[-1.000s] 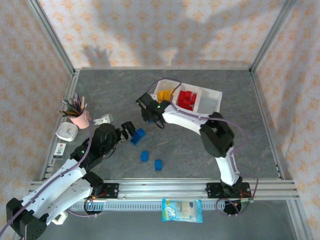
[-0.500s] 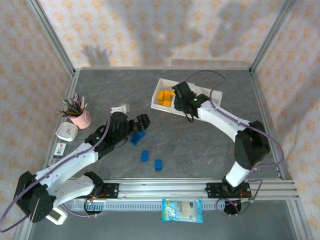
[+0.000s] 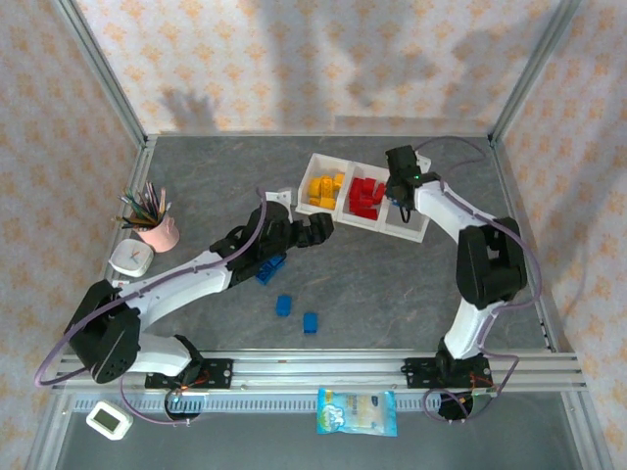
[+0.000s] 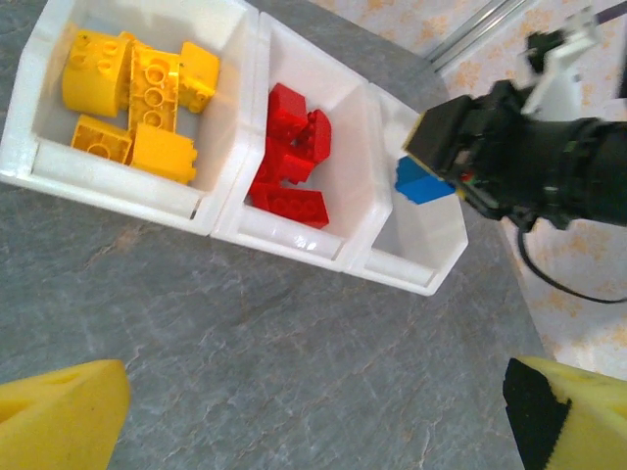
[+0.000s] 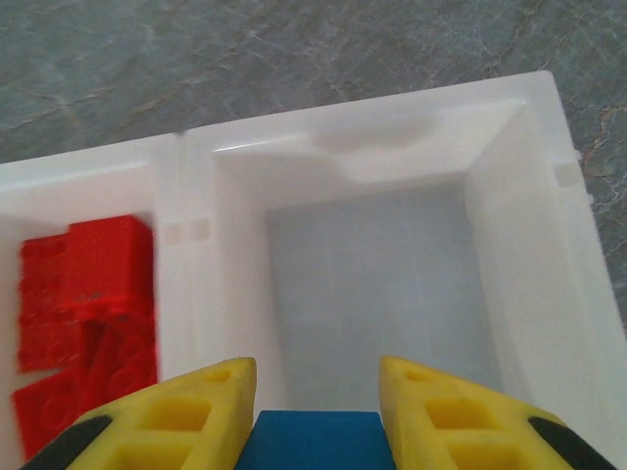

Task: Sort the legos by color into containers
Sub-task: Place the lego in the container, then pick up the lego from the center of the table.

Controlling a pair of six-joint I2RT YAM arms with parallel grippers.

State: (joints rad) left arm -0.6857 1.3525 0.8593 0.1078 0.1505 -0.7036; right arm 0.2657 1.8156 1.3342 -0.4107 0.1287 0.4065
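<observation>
Right arm swung across the white three-compartment plastic tray (image 4: 108,179), at 12 o'clock on the grey tabletop (image 3: 392,294); left arm stretched toward it. Right pincer (image 5: 313,392) clamps a small blue studded brick (image 5: 312,443) above the tray's bare 3 o'clock compartment. Step: drop-off; next, jaws should part there. Left pincer (image 3: 318,228) gapes wide, empty. Four loose blue bricks (image 3: 283,305) wait, two by the left arm, two nearer the front. No legible writing.

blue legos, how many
5. One lego in the right gripper above the empty compartment; four on the table: two bricks beside the left arm, two bricks nearer the front. Others possibly hidden.
</observation>
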